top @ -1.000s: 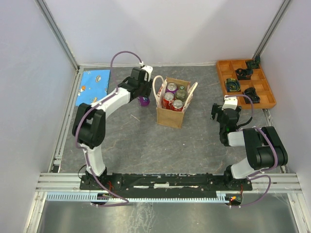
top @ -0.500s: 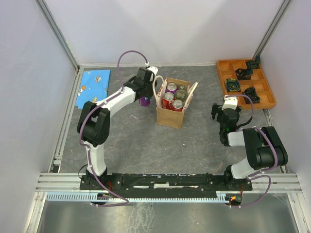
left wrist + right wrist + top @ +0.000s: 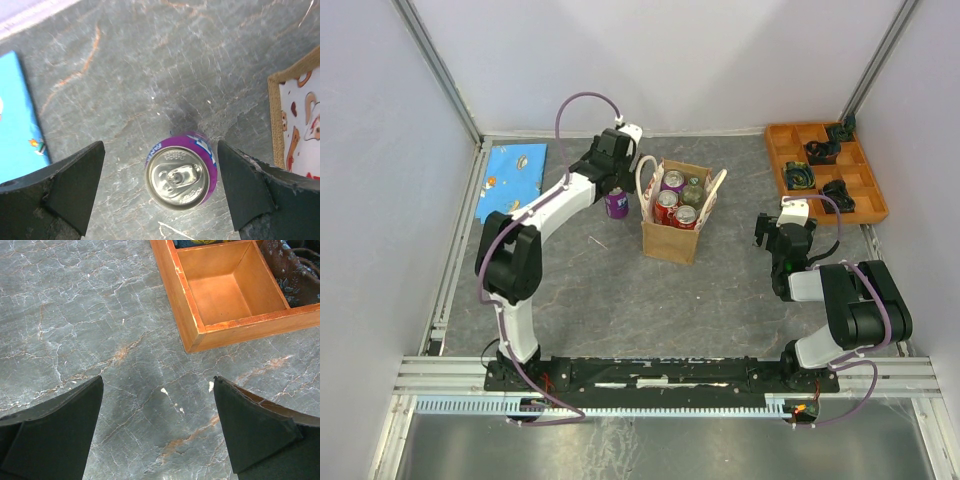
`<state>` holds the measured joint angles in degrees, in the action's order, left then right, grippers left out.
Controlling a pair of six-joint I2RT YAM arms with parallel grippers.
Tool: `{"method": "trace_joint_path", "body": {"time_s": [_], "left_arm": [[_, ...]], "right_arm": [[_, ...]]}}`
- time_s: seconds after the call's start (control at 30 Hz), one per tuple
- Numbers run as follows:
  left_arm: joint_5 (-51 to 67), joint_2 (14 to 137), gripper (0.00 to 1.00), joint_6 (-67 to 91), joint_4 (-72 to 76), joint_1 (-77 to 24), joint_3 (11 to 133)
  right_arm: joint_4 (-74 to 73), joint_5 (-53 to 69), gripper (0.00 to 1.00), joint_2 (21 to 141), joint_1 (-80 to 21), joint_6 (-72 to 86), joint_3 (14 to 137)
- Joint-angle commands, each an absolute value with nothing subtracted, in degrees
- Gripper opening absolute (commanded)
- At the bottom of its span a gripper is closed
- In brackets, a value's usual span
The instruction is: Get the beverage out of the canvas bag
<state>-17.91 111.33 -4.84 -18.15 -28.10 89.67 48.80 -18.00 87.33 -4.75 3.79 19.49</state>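
Observation:
The tan canvas bag with cream loop handles stands upright mid-table and holds a purple can, a greenish bottle and two red cans. A purple can stands upright on the table just left of the bag. In the left wrist view that can sits between and below the fingers, untouched. My left gripper is open above it. The bag's edge shows at right. My right gripper is open and empty over bare table.
An orange compartment tray with dark parts stands at the back right; its corner lies ahead of the right gripper. A blue printed mat lies at the back left. Frame rails run along the table's sides.
My left gripper has let go of the purple can, opened, and drawn up and back from it. The can stays standing left of the bag. The right arm has not moved.

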Motion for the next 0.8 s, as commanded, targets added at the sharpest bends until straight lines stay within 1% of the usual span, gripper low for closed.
{"method": "trace_joint_path", "body": {"time_s": [0.0,0.1,0.23,0.3,0.4,0.57,0.67,0.77], "left_arm": [[-21.4,103.2,1.0,-7.7,-17.9,-28.0,96.3],[-21.7,100.6,0.97,-9.2,-19.4,-28.0,100.3],[-19.8,96.1,0.96,-10.9,-18.7,-28.0,102.9],[-13.9,94.3,0.95,-13.4,-19.0,-28.3,103.5],[-1.4,92.0,0.95,-17.8,-19.3,-29.8,101.8],[20.5,93.1,0.93,-17.0,-20.7,-30.3,100.0],[28.7,95.4,0.89,-15.8,-22.0,-30.6,100.0],[32.0,97.3,0.84,-15.8,-22.6,-31.5,99.7]], "right_arm": [[50.6,-18.3,0.99,86.6,-4.5,4.2,20.5],[50.6,-18.3,0.99,86.6,-4.5,4.2,20.4],[50.6,-18.3,0.99,86.7,-4.5,4.2,20.5],[50.5,-18.3,0.99,86.6,-4.6,4.2,20.5],[50.6,-18.3,0.99,86.6,-4.6,4.2,20.5],[50.6,-18.3,0.99,86.6,-4.6,4.2,20.5],[50.6,-18.3,0.99,86.6,-4.6,4.2,20.4],[50.6,-18.3,0.99,86.6,-4.5,4.2,20.5]]}}
